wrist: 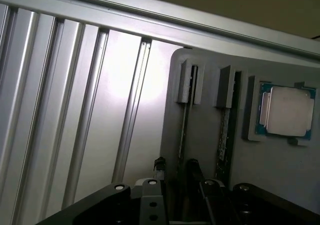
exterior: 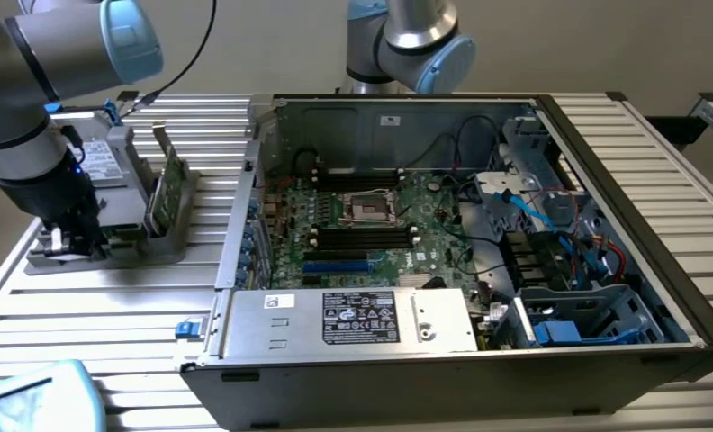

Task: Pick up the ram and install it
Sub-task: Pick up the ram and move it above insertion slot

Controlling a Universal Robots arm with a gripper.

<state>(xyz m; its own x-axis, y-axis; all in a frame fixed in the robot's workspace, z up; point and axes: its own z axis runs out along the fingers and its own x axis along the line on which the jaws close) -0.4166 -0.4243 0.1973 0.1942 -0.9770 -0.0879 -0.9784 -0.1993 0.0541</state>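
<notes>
My pincer (wrist: pixel 176 169) stands partly open over the grey holder (wrist: pixel 204 130) at the exterior view's left, fingers (wrist: pixel 193 172) either side of the ram (wrist: pixel 186 122); contact I cannot tell.

The slatted table (exterior: pixel 93 310) carries an open computer case (exterior: pixel 453 387) mid-table and a grey holder (exterior: pixel 111 258) beside it, near an edge.

Silver-grey arm (exterior: pixel 21 99) w/ light-blue joint caps (exterior: pixel 134 36), black cable (exterior: pixel 194 45), black pincer (exterior: pixel 66 241) w/ small screws (wrist: pixel 118 187).
</notes>
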